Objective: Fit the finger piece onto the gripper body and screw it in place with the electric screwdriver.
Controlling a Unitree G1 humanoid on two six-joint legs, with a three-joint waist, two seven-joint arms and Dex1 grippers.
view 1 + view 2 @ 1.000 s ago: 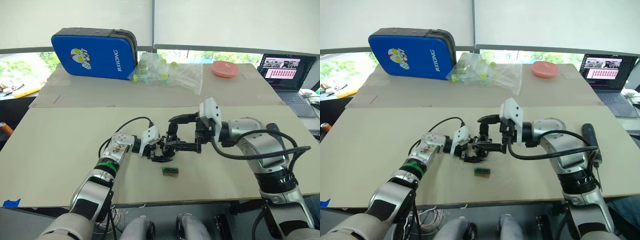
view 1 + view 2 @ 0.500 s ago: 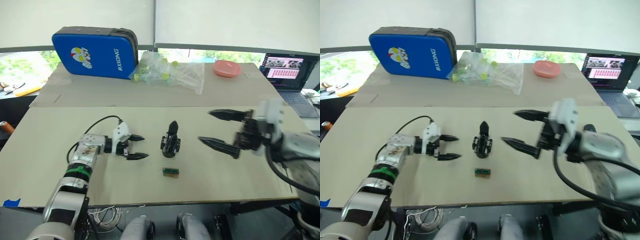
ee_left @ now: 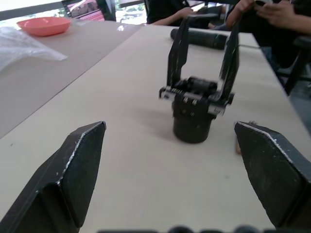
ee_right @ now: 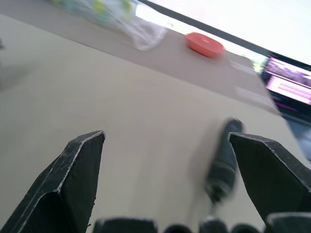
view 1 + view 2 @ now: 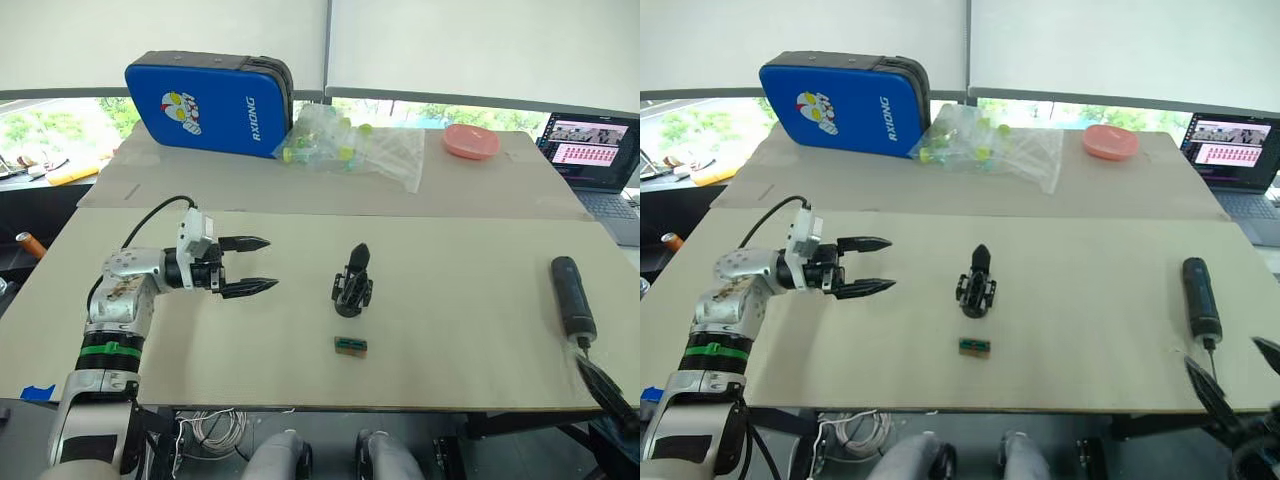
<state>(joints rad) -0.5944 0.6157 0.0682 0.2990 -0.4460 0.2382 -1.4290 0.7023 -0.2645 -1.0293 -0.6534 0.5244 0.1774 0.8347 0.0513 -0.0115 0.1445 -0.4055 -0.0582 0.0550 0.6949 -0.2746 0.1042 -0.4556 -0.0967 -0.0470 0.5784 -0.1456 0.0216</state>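
The gripper body [image 5: 352, 289] is a small black block standing alone mid-table. From it rise two black pointed prongs [image 3: 177, 53]; I cannot tell whether one is the finger piece. My left gripper [image 5: 250, 267] hovers open well to the body's left and points at it, with nothing between its fingers. The electric screwdriver [image 5: 573, 295] lies at the table's right side, its thin bit toward the near edge. My right gripper [image 5: 1238, 372] hangs open and empty at the near right corner, just in front of the screwdriver's bit.
A tiny green-and-brown block [image 5: 350, 346] lies just in front of the body. At the back stand a blue case [image 5: 208, 103], a clear bag of small bottles [image 5: 350, 150] and a pink dish [image 5: 472, 141]. A laptop [image 5: 590, 145] sits far right. A person's hands [image 3: 272, 9] show beyond the table.
Both grippers have left the gripper body and drawn apart. The left went left, the right withdrew to the near right corner. The body stands alone and the screwdriver is uncovered.
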